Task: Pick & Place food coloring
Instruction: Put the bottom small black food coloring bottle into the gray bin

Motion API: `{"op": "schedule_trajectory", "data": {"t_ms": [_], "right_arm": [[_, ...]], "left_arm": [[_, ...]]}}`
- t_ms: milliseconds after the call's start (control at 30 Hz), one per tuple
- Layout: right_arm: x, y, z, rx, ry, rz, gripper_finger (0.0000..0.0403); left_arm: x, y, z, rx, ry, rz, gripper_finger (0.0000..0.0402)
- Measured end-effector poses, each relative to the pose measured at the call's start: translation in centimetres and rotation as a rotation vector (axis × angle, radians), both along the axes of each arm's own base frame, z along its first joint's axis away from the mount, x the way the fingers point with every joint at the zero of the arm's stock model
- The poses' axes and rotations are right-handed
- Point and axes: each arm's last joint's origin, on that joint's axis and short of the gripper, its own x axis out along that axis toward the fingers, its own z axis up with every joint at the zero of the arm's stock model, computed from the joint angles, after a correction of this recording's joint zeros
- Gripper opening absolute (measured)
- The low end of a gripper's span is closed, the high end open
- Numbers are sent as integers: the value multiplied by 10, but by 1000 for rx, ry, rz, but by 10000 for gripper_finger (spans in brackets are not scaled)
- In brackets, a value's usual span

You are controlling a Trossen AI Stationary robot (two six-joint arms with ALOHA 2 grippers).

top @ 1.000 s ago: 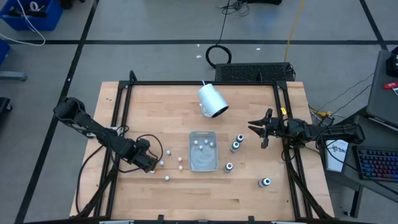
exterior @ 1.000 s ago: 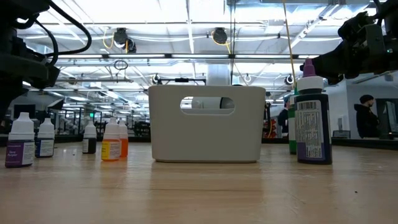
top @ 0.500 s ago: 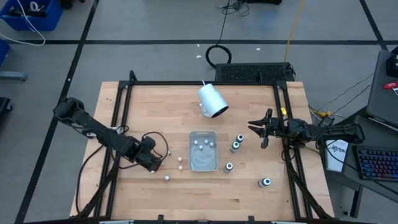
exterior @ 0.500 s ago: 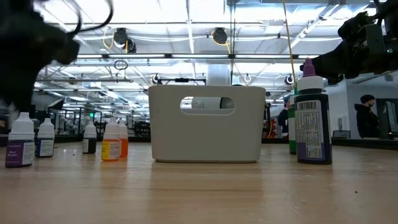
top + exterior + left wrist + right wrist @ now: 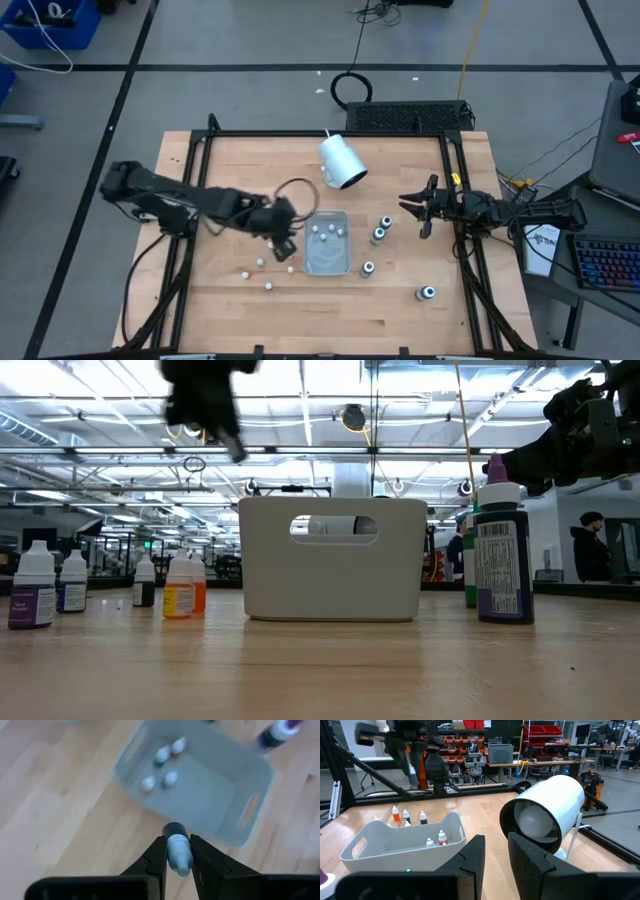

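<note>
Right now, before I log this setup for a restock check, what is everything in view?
table: one, pale wood, under everything
tray: one, pale grey, table centre
small bottles: four, white-capped, in tray; at least four more loose left of it
dark bottles: four, pale caps, right of tray
lamp: one, white, behind tray
left gripper: dark, shut on held bottle, by tray's left edge
right gripper: dark, partly open, near table's right edge
</note>
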Motion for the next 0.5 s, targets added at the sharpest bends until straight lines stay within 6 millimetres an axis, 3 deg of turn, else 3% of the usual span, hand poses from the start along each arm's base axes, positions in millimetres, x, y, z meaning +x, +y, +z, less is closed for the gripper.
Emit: {"op": "schedule_trajectory", "data": {"t_ms": [300, 500], "right_arm": [[0, 0, 0, 0, 0, 0, 77], [0, 0, 0, 0, 0, 0, 77]], "left_arm": [[77, 0, -20, 76, 192, -247, 65], [102, -2, -48, 129, 259, -288, 65]]}}
